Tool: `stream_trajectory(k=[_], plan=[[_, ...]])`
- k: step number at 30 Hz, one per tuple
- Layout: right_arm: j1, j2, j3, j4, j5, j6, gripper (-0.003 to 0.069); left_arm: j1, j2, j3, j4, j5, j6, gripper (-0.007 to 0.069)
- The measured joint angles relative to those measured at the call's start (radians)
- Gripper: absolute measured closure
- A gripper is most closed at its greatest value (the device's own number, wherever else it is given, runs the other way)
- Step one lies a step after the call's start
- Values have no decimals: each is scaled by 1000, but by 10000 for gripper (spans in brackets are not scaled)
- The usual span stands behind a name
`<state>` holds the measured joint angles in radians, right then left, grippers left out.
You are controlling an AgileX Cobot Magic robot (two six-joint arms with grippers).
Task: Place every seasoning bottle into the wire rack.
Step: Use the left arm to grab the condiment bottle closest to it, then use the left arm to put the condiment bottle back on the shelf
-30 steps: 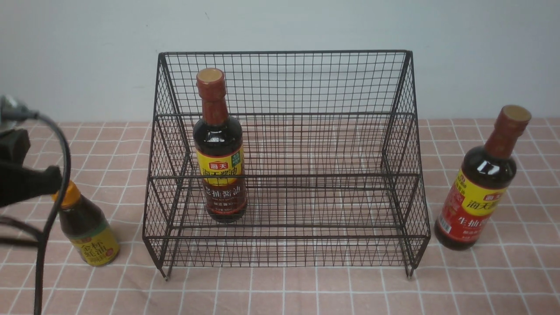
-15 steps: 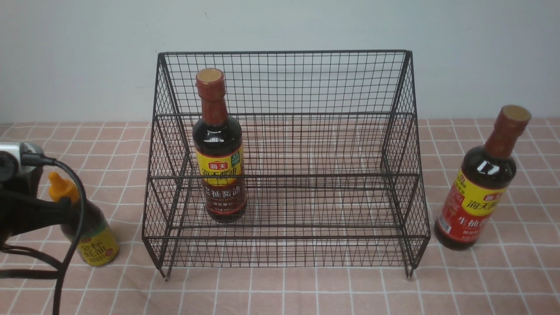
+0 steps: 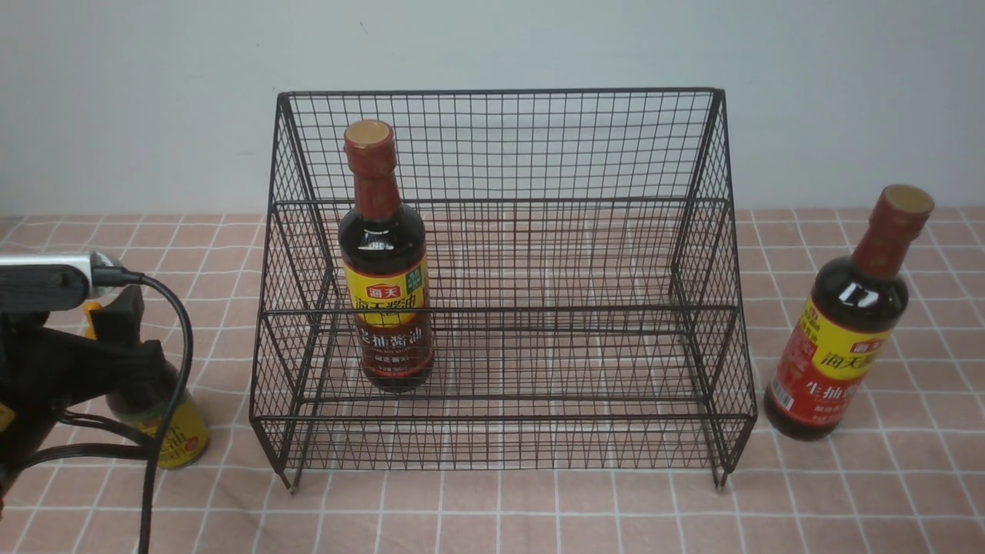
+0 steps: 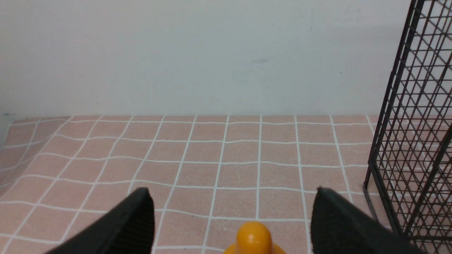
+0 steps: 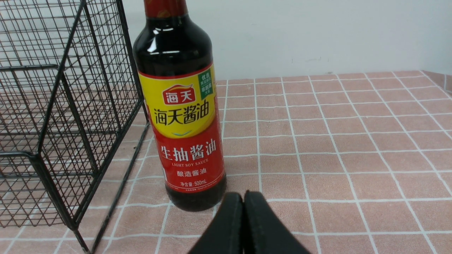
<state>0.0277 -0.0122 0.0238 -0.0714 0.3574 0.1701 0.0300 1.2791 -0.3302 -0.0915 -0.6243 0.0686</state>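
While the left gripper point(image 4: 231, 193), jaws wide apart, nears the short bottle point(image 3: 175, 440) just left of the wire rack point(image 3: 500, 146), that slick, rigid, likely light bottle seems best pinched below its orange nozzle point(image 4: 253, 235)

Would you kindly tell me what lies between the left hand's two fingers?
Nothing yet: the orange cap of the short bottle stands ahead of and below the fingers of the open left hand; the left wrist view shows it.
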Motion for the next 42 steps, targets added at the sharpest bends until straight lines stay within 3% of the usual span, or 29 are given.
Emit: stream_trajectory(k=[6, 9, 12, 21, 35, 40, 42], plan=[[0, 0, 0, 0, 0, 0, 673, 0, 67, -2, 1, -39, -40, 102], [0, 0, 0, 0, 0, 0, 673, 0, 79, -2, 1, -39, -44, 205], [0, 0, 0, 0, 0, 0, 673, 0, 79, -2, 22, -37, -50, 362], [0, 0, 0, 0, 0, 0, 673, -1, -9, -2, 124, 60, -69, 358], [0, 0, 0, 0, 0, 0, 673, -2, -424, -348, 130, 727, -91, 358], [0, 0, 0, 0, 0, 0, 673, -23, -493, -400, 104, 796, -99, 358], [0, 0, 0, 0, 0, 0, 673, -84, -516, -403, 68, 809, -101, 358]])
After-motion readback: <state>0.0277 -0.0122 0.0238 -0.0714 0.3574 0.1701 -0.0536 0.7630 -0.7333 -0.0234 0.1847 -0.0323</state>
